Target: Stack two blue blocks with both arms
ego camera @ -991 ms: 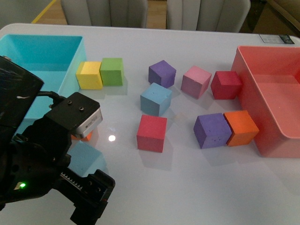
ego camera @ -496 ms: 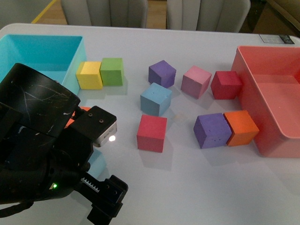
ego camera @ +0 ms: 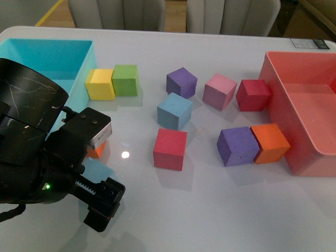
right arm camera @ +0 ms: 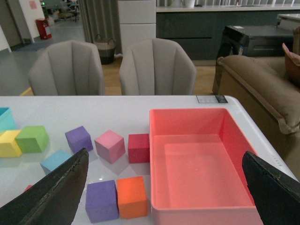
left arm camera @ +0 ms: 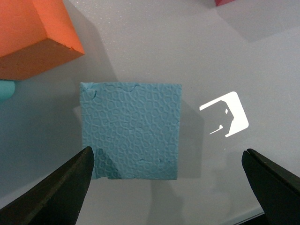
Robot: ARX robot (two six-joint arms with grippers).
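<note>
No stacking yet: one light sky-blue matte foam cube (left arm camera: 131, 131) flat on the white surface (left arm camera: 225, 56) below the wide-open, empty left hand (left arm camera: 167, 157), the other sky-blue foam cube (ego camera: 174, 110) well apart at mid-surface. Grasping, lifting and placing all apparently left, right hand (right arm camera: 165, 157) likewise wide open, empty.

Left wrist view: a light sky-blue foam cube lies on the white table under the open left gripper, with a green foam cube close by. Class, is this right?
No. The left wrist view shows an orange foam cube nearby, not a green one. The light sky-blue foam cube does lie on the white table under the open left gripper.
</note>
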